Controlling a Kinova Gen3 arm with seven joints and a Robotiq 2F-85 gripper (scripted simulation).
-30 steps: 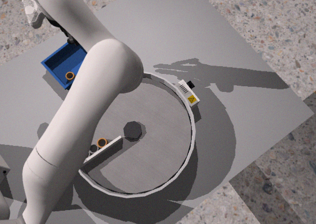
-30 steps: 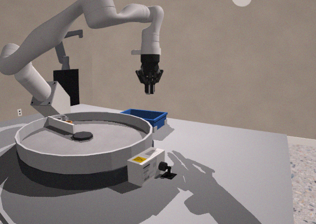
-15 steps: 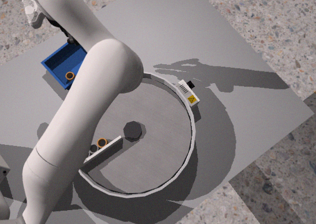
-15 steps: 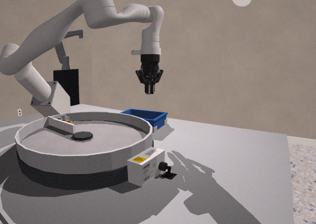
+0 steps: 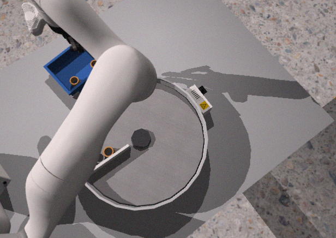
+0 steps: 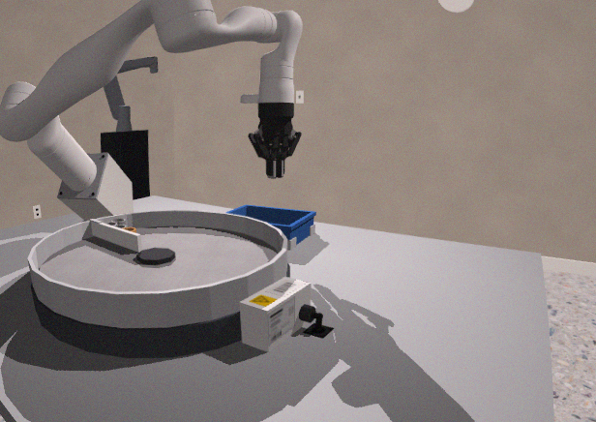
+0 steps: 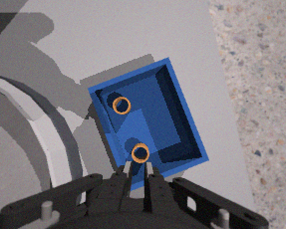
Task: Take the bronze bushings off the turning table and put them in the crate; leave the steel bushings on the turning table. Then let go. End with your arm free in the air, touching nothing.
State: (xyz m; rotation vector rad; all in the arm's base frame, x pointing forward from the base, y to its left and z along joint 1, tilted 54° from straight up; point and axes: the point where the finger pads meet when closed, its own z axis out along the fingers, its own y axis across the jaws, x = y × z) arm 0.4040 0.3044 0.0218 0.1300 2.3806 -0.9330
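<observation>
My gripper (image 5: 77, 48) (image 6: 275, 172) (image 7: 138, 170) hangs high above the blue crate (image 5: 55, 72) (image 6: 292, 226) (image 7: 188, 111). Its fingers are a little apart with nothing between them. Two bronze bushings lie in the crate: one (image 5: 74, 80) (image 7: 122, 106) near a corner, the other (image 5: 93, 63) (image 7: 140, 152) partly hidden by the arm in the top view. On the turning table (image 5: 202, 138) (image 6: 145, 294) a third bronze bushing (image 5: 106, 149) (image 6: 129, 228) stands against the white divider bar (image 5: 113, 158) (image 6: 111, 234). A steel bushing (image 5: 100, 157) (image 6: 116, 223) sits beside it, partly hidden by the arm.
A dark hub (image 5: 141, 138) (image 6: 155, 256) sits at the turning table's centre. A white control box (image 5: 200, 98) (image 6: 273, 314) with a yellow label stands against the rim. The arm's base and a black post stand behind the turning table.
</observation>
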